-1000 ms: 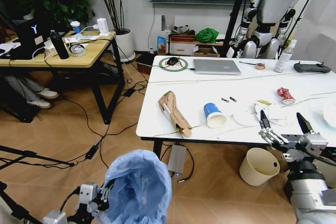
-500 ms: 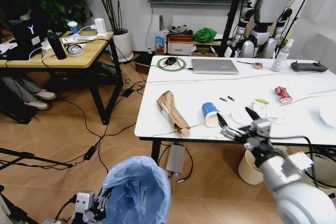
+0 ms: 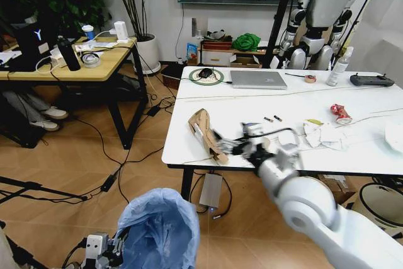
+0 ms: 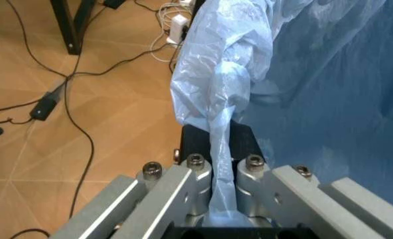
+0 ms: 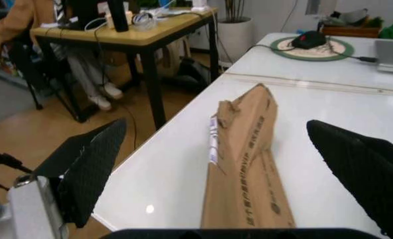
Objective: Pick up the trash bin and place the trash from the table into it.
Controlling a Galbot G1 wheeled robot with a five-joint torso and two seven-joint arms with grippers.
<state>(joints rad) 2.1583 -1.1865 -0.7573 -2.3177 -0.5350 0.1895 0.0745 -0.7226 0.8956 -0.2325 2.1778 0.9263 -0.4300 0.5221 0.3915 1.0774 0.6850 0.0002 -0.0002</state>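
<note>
Office floor, white table (image 3: 371, 96) ahead. Folded cardboard (image 5: 247, 164) lies near its front left corner: light, stiff, best gripped across its narrow width. Right gripper (image 5: 226, 172) is spread astride it. Left gripper (image 4: 223, 172) pinches the trash bin (image 3: 160, 228) liner, beside the floor.

white "y" logo on black box (image 3: 41, 34), cardboard print unreadable

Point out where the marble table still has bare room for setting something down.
On the table, bare top lies between the laptop and the folded cardboard, and along its left edge. Crowded: the right side, with tissues and red wrapper; the right gripper hovers by the cardboard.
</note>
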